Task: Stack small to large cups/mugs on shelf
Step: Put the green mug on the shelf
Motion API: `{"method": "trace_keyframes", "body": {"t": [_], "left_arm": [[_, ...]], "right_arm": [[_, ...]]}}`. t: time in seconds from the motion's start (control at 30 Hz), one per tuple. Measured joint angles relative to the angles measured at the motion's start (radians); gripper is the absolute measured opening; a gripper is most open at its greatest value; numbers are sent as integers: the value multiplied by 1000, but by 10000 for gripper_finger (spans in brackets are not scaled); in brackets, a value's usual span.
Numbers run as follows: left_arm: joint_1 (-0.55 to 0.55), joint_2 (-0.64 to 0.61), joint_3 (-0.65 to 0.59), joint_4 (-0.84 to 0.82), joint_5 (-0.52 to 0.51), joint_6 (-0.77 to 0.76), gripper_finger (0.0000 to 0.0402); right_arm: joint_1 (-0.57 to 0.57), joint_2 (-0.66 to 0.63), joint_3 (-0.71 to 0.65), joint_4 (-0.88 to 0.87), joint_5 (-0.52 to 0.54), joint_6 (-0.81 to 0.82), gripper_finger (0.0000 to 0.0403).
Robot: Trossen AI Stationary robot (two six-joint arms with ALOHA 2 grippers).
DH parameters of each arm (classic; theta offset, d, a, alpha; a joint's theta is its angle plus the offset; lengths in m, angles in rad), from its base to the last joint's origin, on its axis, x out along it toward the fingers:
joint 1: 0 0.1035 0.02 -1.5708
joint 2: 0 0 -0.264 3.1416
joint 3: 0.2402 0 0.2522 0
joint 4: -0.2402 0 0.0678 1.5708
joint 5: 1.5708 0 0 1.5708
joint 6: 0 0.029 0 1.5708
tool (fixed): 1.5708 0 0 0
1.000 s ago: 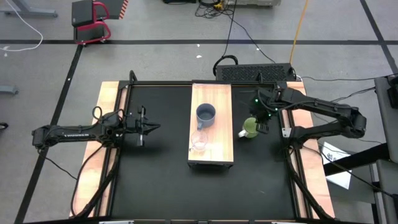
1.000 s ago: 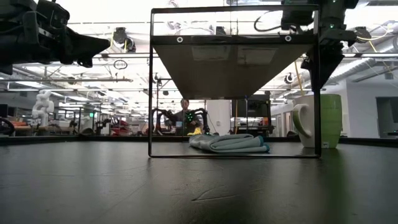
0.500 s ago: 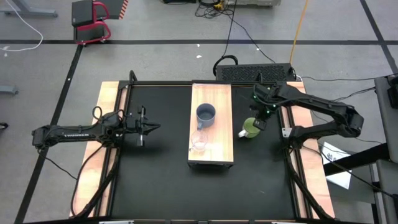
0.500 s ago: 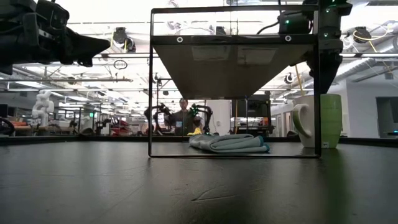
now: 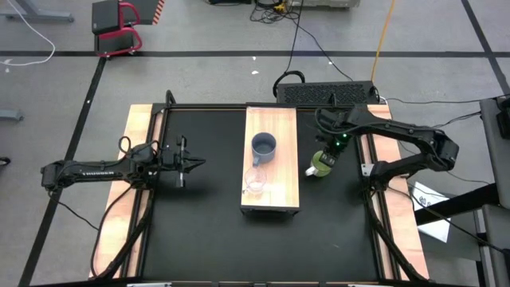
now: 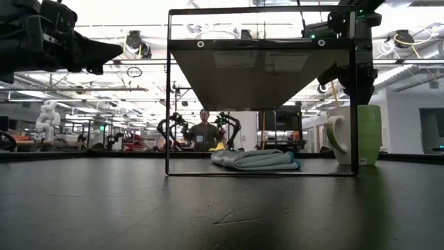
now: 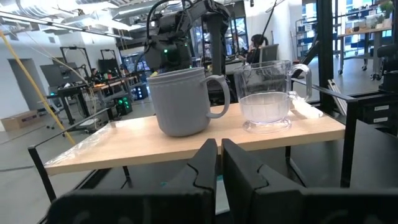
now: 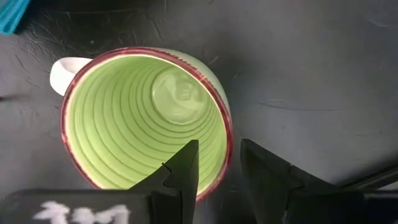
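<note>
The lime-green mug [image 5: 320,165] stands upright on the black table, just right of the wooden shelf [image 5: 271,195], with its pale handle [image 8: 62,70] toward the shelf. My right gripper [image 8: 225,171] is open and points down just above the mug. One finger stands over its inside and one outside its rim [image 8: 227,134], and neither touches it. The blue-grey mug [image 5: 264,147] and the clear glass cup [image 5: 255,181] stand side by side on the shelf top. My left gripper [image 5: 199,164] is shut and waits left of the shelf, above the table.
The shelf top rests on a thin black frame [image 6: 167,90]. A folded blue cloth [image 6: 257,160] lies on the table under it. Light wooden strips [image 5: 137,159] edge the table at left and right. People show in the room beyond the table [image 6: 204,128].
My right gripper has moved a little toward the table's left edge and now sits over the green mug's rim, still pointing down. The mug has stayed where it was.
</note>
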Motion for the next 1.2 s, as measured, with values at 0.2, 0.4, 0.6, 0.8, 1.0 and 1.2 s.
{"method": "trace_keyframes", "body": {"t": [0.2, 0.4, 0.6, 0.8, 1.0, 1.2], "left_arm": [[0, 0, 0, -8, 0, 0, 26], [0, 0, 0, -16, 0, 0, 26], [0, 0, 0, -16, 0, -1, 26], [0, 0, 0, -16, 0, -3, 26], [0, 0, 0, -30, 0, -10, 26], [0, 0, 0, -42, 0, -10, 26]], "right_arm": [[0, 26, 0, 2, 0, -27, 111], [0, 26, 0, 10, 0, -56, 82], [0, 26, 0, 10, 1, -62, 33], [0, 26, -1, 12, 1, -102, 7], [0, 26, -1, 15, 1, -174, 6], [0, 10, 11, 25, 1, -201, 4]]}}
